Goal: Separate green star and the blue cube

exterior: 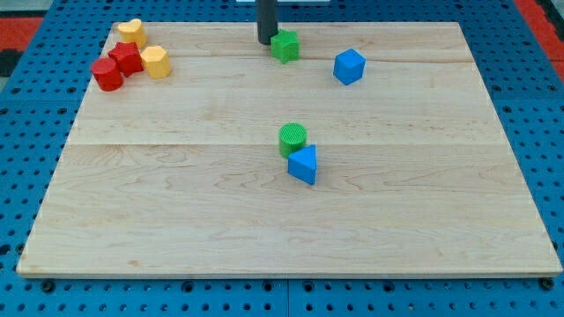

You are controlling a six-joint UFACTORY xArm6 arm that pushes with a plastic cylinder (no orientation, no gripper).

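While you look over the wooden board (176,211), which fills most of the view on a blue pegboard (26,132), note the dark rod coming down from the view's top. My tip (266,41) is a plain rod end with no jaws to open or close; it sits just left of the green star (285,46), touching it or nearly so. You see the blue cube (349,66) to the star's right, clearly apart from it. Near the board's middle, a green cylinder (293,138) touches a blue triangular block (303,165) below it. At the view's top left, a red cylinder (107,75), red star (126,58) and two yellow blocks (155,62) (131,32) cluster together.
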